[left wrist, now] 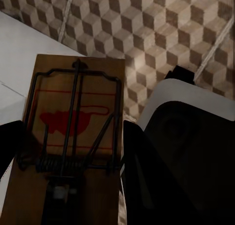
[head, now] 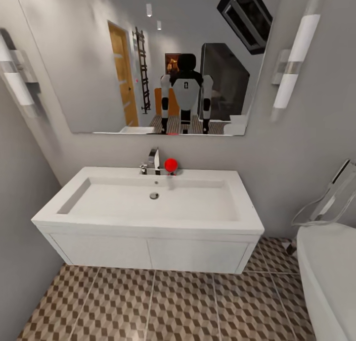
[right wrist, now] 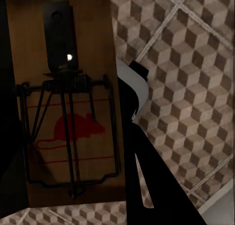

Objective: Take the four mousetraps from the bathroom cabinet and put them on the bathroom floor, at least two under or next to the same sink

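Observation:
A tan wooden mousetrap [left wrist: 73, 117] with a red mouse print and dark wire bar sits between the dark fingers [left wrist: 142, 171] of my left gripper [left wrist: 68, 134], which is shut on it above the cube-patterned bathroom floor [left wrist: 161, 34]. A second mousetrap [right wrist: 68, 137] is held the same way in my right gripper [right wrist: 66, 107], shut on it over the floor [right wrist: 191, 87]. In the head view the white bathroom sink [head: 148, 223] with its chrome faucet [head: 154, 161] stands straight ahead on a white vanity [head: 148, 254]. The cabinet is in view.
A large mirror [head: 89, 59] above the sink reflects the robot and a wooden door. A red ball-shaped item [head: 170, 165] sits by the faucet. The white bathtub [head: 329, 276] is at the right, a grey wall [head: 20, 242] at the left. Tiled floor [head: 173, 306] runs in front of the vanity.

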{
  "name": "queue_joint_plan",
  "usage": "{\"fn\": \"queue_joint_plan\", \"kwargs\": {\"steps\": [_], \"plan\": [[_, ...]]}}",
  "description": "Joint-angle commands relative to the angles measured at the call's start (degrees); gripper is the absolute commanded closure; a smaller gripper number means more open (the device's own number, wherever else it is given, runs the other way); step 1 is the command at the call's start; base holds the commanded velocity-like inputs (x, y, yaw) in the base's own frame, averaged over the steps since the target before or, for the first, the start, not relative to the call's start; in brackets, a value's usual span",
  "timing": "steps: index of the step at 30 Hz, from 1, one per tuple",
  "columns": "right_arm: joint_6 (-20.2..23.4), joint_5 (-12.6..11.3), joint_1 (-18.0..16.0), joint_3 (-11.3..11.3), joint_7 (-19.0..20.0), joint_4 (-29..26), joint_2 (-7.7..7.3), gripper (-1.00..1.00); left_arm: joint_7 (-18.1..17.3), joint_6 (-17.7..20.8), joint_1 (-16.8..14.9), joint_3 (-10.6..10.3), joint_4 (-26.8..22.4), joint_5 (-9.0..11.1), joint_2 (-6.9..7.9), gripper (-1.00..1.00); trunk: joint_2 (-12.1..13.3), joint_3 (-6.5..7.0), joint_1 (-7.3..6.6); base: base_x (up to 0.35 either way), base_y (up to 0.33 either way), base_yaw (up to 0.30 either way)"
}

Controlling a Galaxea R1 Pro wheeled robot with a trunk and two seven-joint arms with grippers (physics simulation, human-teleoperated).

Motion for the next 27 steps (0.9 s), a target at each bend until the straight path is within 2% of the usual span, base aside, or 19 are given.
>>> {"fn": "queue_joint_plan", "kwargs": {"steps": [1,10,27], "plan": [[-0.42,0.40,-0.10,-0.10,0.04,0.21,0.01,1.00,0.11,0.34,-0.06,-0.49,0.03,0.06,-0.01,1.00,-0.06,-0.07,0.05,0.320,0.000,0.000],[-0.42,0.40,-0.10,-0.10,0.04,0.21,0.03,1.00,0.11,0.30,-0.06,-0.49,0.03,0.07,-0.03,1.00,-0.06,-0.07,0.05,0.300,0.000,0.000],[-0.42,0.40,-0.10,-0.10,0.04,0.19,0.03,1.00,0.13,0.16,-0.06,-0.49,0.03,0.15,-0.01,1.00,-0.06,-0.07,0.05,0.014,0.000,0.000]]}}
